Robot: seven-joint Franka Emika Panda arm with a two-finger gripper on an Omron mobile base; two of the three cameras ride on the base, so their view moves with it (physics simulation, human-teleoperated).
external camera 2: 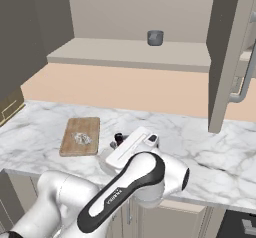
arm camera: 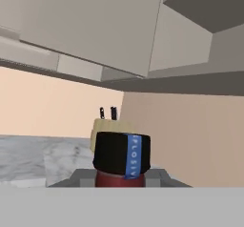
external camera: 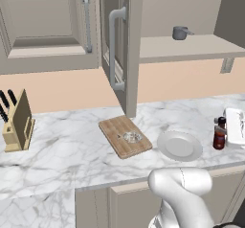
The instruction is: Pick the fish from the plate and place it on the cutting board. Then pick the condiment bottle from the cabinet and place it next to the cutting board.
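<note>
Now the fish (external camera: pixel 130 137) lies on the cutting board (external camera: pixel 117 131), just left of the bare white plate (external camera: pixel 179 145) on the marble bench (external camera: pixel 62 145). Right of the plate, the condiment bottle (external camera: pixel 219 133) is held upright above the bench with the end effector (external camera: pixel 225 129) at its neck; in the hand view its black cap (arm camera: pixel 121 153) sits between the fingers (arm camera: pixel 83 177), apparently clasped. The cabinet (external camera: pixel 120 54) door hangs open, a small grey pot (external camera: pixel 180 32) on its shelf.

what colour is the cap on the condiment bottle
Black, above a dark-red body; the condiment bottle shows best in the hand view.
</note>
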